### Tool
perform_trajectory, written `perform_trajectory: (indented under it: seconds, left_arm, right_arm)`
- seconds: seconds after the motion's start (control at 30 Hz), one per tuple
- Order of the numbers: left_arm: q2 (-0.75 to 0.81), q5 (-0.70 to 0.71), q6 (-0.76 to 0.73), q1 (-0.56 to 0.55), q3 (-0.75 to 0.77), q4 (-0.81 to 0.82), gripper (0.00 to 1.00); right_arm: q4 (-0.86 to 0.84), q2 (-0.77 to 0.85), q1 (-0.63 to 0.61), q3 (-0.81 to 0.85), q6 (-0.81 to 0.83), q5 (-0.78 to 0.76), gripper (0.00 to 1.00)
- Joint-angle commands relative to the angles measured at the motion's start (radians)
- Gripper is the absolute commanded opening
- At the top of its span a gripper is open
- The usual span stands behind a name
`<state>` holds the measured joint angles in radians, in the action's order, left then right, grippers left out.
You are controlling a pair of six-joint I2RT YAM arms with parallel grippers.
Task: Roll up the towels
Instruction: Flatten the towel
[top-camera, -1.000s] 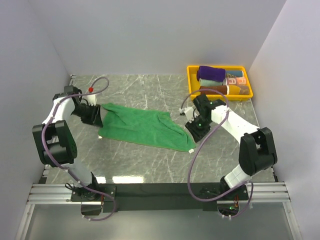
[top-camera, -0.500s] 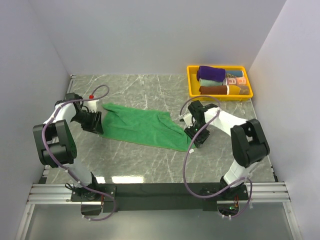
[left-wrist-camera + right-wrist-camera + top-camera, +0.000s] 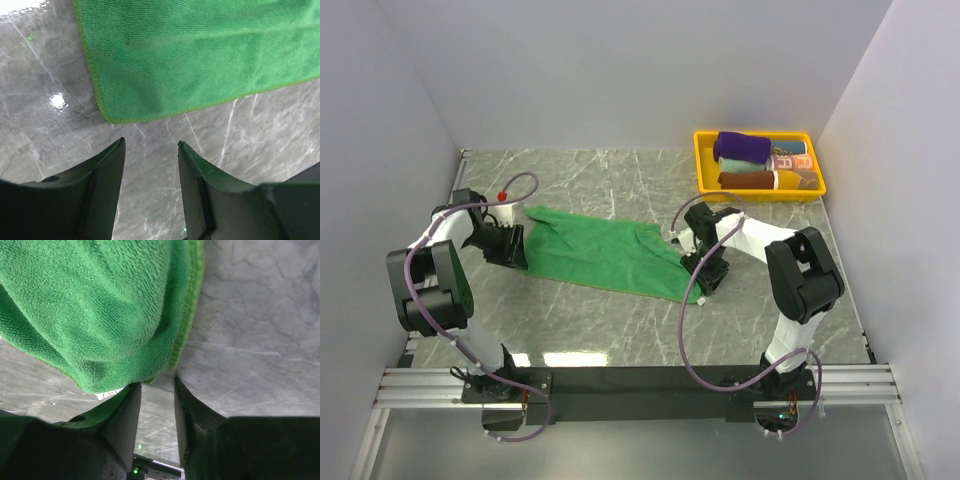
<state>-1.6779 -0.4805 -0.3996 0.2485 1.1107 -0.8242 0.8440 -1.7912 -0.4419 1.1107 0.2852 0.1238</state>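
The bright green towel [image 3: 600,255] lies spread and a little rumpled across the middle of the marble table. My left gripper [image 3: 510,247] is open at its left edge, low over the table; in the left wrist view the towel's corner [image 3: 200,55] lies just ahead of the open gripper [image 3: 151,143], apart from it. My right gripper [image 3: 705,275] is open at the towel's right corner; in the right wrist view the bunched corner [image 3: 100,315] lies at the tips of the gripper [image 3: 157,381], with a white tag [image 3: 111,393] peeking out. The dark purple towel [image 3: 742,147] lies rolled in the yellow tray [image 3: 704,172].
The yellow tray at the back right also holds several other rolled towels, among them a brown one [image 3: 748,180]. Grey walls close in the table at the left, back and right. Purple cables loop over both arms.
My right gripper has moved left and down onto the towel's right corner. My left gripper has dropped lower at the towel's left edge. The towel's right end has shifted slightly.
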Motion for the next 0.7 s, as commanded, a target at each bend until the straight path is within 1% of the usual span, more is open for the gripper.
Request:
perform_trajectory:
  seconds: [0.0,0.07,0.13,0.2,0.37,0.53,0.67]
  left_arm:
    - [0.032,0.006,0.033,0.006,-0.009,0.059,0.52]
    - [0.024,0.019,0.038,0.005,-0.009,0.065,0.52]
    - [0.024,0.025,0.033,0.005,-0.012,0.066,0.52]
    - [0.029,0.019,0.031,0.006,-0.017,0.062,0.52]
    - [0.032,0.005,0.036,0.008,-0.011,0.054,0.52]
    - [0.021,-0.009,0.039,0.008,0.006,0.048,0.51]
    - [0.023,-0.009,0.039,0.008,0.011,0.046,0.51]
  right_arm:
    - [-0.031,-0.033,-0.02,0.034,-0.024,0.013,0.38]
    - [-0.034,-0.036,-0.02,0.035,-0.023,0.019,0.34]
    - [-0.031,-0.022,-0.018,0.035,-0.02,0.034,0.33]
    - [-0.011,0.006,-0.02,0.037,-0.004,0.042,0.34]
    - [0.05,0.056,-0.014,0.058,0.037,0.054,0.42]
    - [0.082,0.046,-0.011,0.093,0.043,0.073,0.43]
    - [0.069,0.035,-0.012,0.084,0.04,0.047,0.43]
